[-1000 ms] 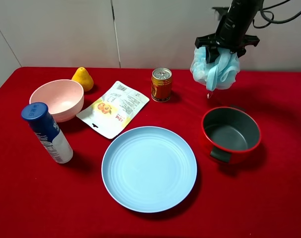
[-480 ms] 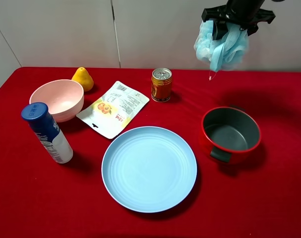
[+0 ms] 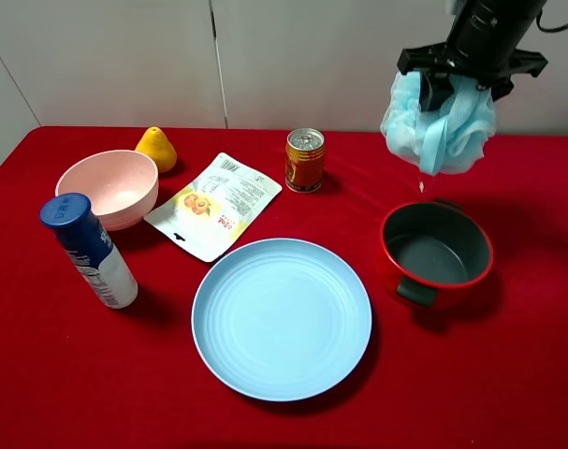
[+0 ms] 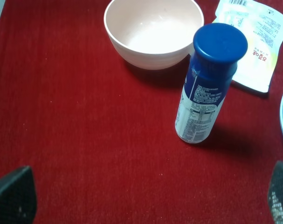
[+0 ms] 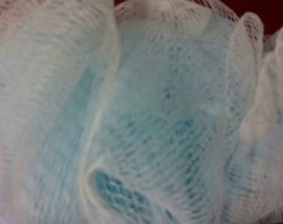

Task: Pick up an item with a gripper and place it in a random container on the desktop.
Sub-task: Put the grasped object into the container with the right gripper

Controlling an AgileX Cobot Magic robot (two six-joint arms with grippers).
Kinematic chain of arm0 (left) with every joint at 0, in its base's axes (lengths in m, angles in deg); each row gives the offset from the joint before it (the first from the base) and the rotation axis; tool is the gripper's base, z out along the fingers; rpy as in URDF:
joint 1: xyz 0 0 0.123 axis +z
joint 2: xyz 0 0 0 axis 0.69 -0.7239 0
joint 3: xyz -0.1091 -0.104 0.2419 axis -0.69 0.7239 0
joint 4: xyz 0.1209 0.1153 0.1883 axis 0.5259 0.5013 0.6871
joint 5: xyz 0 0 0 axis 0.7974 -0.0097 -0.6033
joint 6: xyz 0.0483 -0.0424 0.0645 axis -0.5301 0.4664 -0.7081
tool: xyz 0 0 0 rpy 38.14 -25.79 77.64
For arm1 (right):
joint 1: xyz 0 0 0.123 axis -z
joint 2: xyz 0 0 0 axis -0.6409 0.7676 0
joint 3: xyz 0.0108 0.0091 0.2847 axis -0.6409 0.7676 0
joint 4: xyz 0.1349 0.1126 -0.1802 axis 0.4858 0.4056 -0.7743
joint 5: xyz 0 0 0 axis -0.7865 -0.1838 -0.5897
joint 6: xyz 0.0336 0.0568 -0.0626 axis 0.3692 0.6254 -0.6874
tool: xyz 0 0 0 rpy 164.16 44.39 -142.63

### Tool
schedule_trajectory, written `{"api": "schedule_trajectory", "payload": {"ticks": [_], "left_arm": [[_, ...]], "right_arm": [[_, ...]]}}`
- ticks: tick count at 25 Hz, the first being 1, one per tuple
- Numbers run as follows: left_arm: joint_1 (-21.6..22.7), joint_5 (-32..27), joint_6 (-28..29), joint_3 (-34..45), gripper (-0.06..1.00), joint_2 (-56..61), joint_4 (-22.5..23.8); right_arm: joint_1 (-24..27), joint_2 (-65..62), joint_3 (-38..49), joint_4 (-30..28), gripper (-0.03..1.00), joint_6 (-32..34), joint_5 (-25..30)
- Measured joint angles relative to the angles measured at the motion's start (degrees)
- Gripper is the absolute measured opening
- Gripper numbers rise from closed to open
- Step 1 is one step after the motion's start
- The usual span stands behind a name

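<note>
My right gripper point(image 3: 461, 84) is shut on a light blue mesh bath sponge point(image 3: 440, 126) and holds it in the air above the far rim of the red pot with a grey inside point(image 3: 437, 253). The sponge's netting point(image 5: 141, 112) fills the whole right wrist view and hides the fingers. My left gripper point(image 4: 146, 198) is open; only its two dark fingertips point(image 4: 13, 193) show at the picture's corners, above bare red cloth near the blue-capped bottle point(image 4: 209, 88). The left arm is out of the exterior view.
On the red table stand a light blue plate point(image 3: 282, 318), a pink bowl point(image 3: 109, 187), a blue-capped bottle point(image 3: 89, 250), a snack pouch point(image 3: 214, 204), an orange can point(image 3: 305, 160) and a yellow pear point(image 3: 156, 147). A white wall is behind.
My right gripper with the sponge rose, then moved right and came down a little, from left of the pot's far side to above its far rim. Nothing else moved.
</note>
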Motion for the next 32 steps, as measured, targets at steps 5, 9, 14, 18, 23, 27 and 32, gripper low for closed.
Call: {"api": "schedule_trajectory", "payload": {"ticks": [5, 9, 14, 18, 23, 27, 32], "left_arm": [[0.0, 0.0, 0.0, 0.0, 0.99, 0.0, 0.0], [0.0, 0.0, 0.0, 0.0, 0.99, 0.0, 0.0], [0.0, 0.0, 0.0, 0.0, 0.99, 0.0, 0.0], [0.0, 0.0, 0.0, 0.0, 0.99, 0.0, 0.0], [0.0, 0.0, 0.0, 0.0, 0.99, 0.0, 0.0], [0.0, 0.0, 0.0, 0.0, 0.99, 0.0, 0.0], [0.0, 0.0, 0.0, 0.0, 0.99, 0.0, 0.0]], "right_arm": [[0.0, -1.8, 6.5, 0.0, 0.37, 0.0, 0.0], [0.0, -3.3, 10.6, 0.0, 0.37, 0.0, 0.0], [0.0, -4.8, 13.8, 0.0, 0.37, 0.0, 0.0], [0.0, -5.0, 17.0, 0.0, 0.37, 0.0, 0.0], [0.0, -5.0, 21.3, 0.2, 0.37, 0.0, -0.9], [0.0, -5.0, 23.4, 0.2, 0.36, 0.0, -3.2], [0.0, -5.0, 26.3, 0.2, 0.36, 0.0, -6.3]]}}
